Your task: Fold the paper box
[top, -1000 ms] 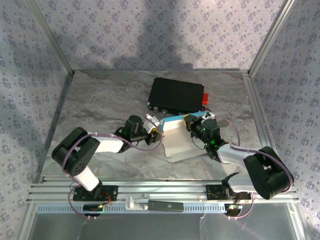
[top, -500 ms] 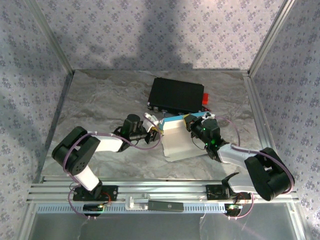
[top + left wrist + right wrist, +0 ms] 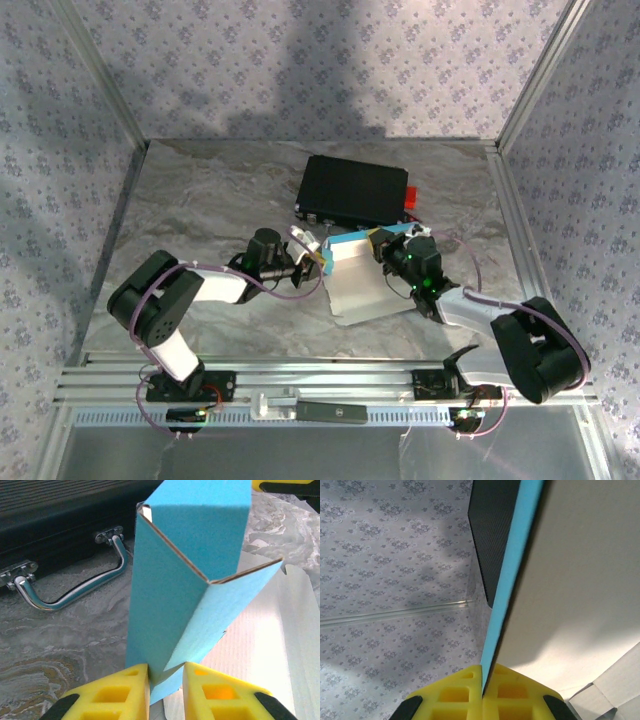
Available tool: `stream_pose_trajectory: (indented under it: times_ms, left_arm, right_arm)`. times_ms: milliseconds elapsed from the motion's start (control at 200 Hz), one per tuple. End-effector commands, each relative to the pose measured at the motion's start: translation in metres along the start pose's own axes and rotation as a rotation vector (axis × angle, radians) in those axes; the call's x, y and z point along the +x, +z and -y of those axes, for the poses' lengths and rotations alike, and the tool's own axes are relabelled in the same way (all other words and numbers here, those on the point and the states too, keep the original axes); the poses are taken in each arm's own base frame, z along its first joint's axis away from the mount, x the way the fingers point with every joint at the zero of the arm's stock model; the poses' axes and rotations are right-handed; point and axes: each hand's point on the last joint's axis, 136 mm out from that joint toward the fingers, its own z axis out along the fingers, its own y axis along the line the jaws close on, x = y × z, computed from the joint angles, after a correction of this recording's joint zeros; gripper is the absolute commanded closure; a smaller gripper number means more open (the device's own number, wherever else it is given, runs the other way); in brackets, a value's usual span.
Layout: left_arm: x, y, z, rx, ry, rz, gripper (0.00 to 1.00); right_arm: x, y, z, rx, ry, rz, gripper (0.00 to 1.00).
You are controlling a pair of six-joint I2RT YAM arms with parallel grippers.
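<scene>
The paper box point(image 3: 364, 284) stands part-folded at mid-table, its white inner panel facing up and a cyan edge along its far side. My left gripper point(image 3: 314, 262) holds its left end. In the left wrist view the yellow fingers point(image 3: 120, 690) pinch a folded cyan corner of the paper box point(image 3: 170, 595), whose flaps rise in a V above my left gripper point(image 3: 166, 672). My right gripper point(image 3: 386, 250) holds the far cyan edge near its middle. In the right wrist view my right gripper point(image 3: 484, 672) is shut on a thin panel of the paper box point(image 3: 580, 580), cyan on one face and white on the other.
A black hard case point(image 3: 355, 190) lies just beyond the box, its metal handle point(image 3: 70, 587) and latches facing my left gripper. A small red object point(image 3: 411, 197) sits at the case's right end. Patterned walls enclose the table; aluminium rails point(image 3: 320, 375) run along the near edge.
My left gripper has edged slightly right and away with the box's left end, and the white panel has shifted a little. The right arm has barely moved.
</scene>
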Motion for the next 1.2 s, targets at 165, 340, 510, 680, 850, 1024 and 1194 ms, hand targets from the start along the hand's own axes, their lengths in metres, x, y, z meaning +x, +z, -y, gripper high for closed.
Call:
stream_pose_trajectory:
  times_ms: [165, 340, 510, 680, 850, 1024, 1194]
  left_arm:
    - [-0.051, 0.005, 0.013, 0.039, 0.079, 0.149, 0.71]
    - [-0.055, 0.009, 0.0, -0.025, 0.041, 0.149, 0.58]
    - [-0.062, 0.014, -0.004, -0.033, 0.018, 0.146, 0.58]
    - [-0.059, 0.019, -0.002, -0.046, 0.015, 0.119, 0.62]
    - [-0.053, 0.025, -0.006, -0.118, -0.007, 0.108, 0.64]
    - [-0.048, 0.031, -0.012, -0.201, -0.049, 0.13, 0.64]
    - [-0.051, 0.034, -0.016, -0.239, -0.095, 0.18, 0.66]
  right_arm:
    - [0.014, -0.003, 0.033, 0.129, -0.007, -0.071, 1.0]
    - [0.015, -0.003, 0.031, 0.121, -0.006, -0.072, 1.0]
    - [0.014, -0.004, 0.032, 0.12, -0.007, -0.067, 1.0]
    - [0.015, -0.003, 0.034, 0.119, -0.014, -0.065, 1.0]
    - [0.018, 0.001, 0.039, 0.124, -0.015, -0.065, 1.0]
    - [0.017, 0.003, 0.038, 0.115, -0.015, -0.05, 1.0]
    - [0.017, 0.004, 0.036, 0.111, -0.015, -0.039, 1.0]
